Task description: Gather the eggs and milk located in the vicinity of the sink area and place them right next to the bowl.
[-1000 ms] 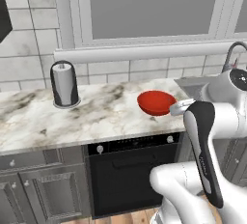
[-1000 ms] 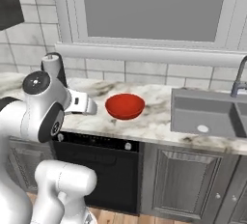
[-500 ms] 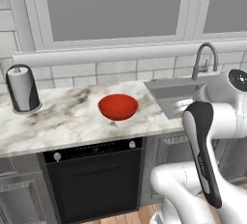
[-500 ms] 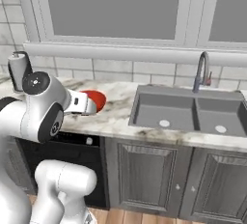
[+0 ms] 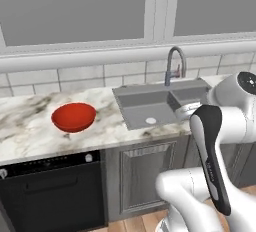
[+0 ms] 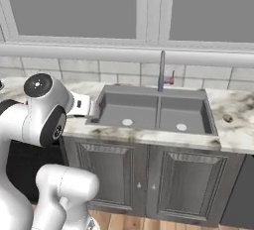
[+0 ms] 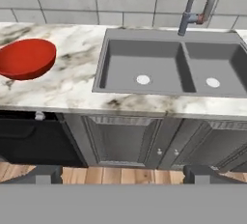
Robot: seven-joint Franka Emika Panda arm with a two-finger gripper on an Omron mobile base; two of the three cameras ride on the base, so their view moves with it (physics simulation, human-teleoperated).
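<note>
The grey double-basin sink [image 5: 150, 103] [image 6: 154, 107] [image 7: 173, 68] is set in the marble counter, with its curved faucet [image 5: 172, 63] [image 6: 162, 70] [image 7: 198, 6] rising behind it. To the left of the sink sits the red bowl [image 5: 74, 117] [image 7: 26, 58], on its own. My gripper [image 7: 123, 174] hangs in front of the counter, just above countertop height and facing the sink. Its fingertips [image 7: 41, 174] stand wide apart, open, with nothing between them. The eggs and the milk are out of view.
Grey cabinet doors [image 6: 149, 174] run under the sink, and a black oven front [image 5: 50, 186] sits below the bowl. A tiled wall and a wide window [image 5: 100, 6] back the marble counter [image 6: 233, 125]. Wooden floor lies below.
The whole picture has shifted because the base has driven to the right. The bowl has slid to the left of the views, the paper-towel holder has left them and the sink has come in. The gripper stays open.
</note>
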